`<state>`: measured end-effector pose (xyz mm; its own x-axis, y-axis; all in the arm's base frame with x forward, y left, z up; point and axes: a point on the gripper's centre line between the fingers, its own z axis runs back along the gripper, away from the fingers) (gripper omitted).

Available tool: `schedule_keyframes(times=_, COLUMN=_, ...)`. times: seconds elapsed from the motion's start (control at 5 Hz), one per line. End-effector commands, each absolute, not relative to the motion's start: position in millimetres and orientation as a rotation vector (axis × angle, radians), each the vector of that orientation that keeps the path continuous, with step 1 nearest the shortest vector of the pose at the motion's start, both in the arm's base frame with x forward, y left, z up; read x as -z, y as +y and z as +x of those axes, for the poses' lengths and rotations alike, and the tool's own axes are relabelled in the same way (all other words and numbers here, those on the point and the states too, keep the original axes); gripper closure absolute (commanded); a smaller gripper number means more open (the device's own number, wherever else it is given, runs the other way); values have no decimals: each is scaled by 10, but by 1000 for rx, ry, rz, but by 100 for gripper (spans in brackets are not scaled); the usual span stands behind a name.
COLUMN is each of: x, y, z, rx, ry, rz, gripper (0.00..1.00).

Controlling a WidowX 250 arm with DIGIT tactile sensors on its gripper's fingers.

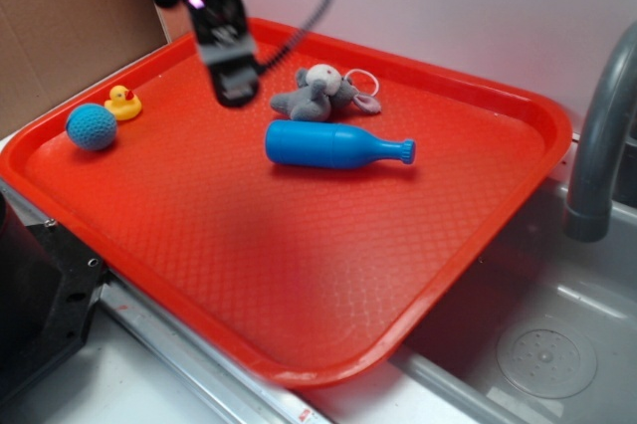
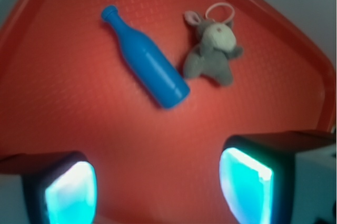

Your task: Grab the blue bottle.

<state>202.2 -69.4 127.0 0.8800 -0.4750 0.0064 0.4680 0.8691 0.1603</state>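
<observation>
Blue bottle (image 1: pixel 336 146) flat in red tray (image 1: pixel 478 215).

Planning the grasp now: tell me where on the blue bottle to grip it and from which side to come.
Grip the blue bottle across its wide cylindrical body, coming straight down from above. It lies on its side on the red tray, so the body gives the broadest hold; the narrow neck would likely slip. The plush toy lies close beside the body, so keep the fingers clear. The gripper looks open.

Blue bottle (image 2: pixel 146 60) beside plush toy (image 2: pixel 212 51)
</observation>
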Motion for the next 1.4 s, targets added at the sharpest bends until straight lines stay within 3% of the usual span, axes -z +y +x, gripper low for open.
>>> schedule_keyframes(times=0.0, x=-857, y=-788, z=2385, rx=547, ry=-12, rz=177, gripper=0)
schedule_keyframes(times=0.4, x=-395, y=-764, z=2679, rx=579, ry=80, rz=165, gripper=0)
schedule_keyframes(times=0.6, x=-219, y=-808, z=2724, rx=676, ry=112, rz=121, gripper=2)
schedule_keyframes(times=0.8, x=-179, y=-830, z=2684, rx=742, ry=111, rz=108, gripper=100)
schedule_keyframes(times=1.0, x=-213, y=-819, z=2655, rx=742, ry=118, rz=115, gripper=100)
schedule_keyframes(times=1.2, x=-466, y=-791, z=2582, rx=640, ry=132, rz=193, gripper=100)
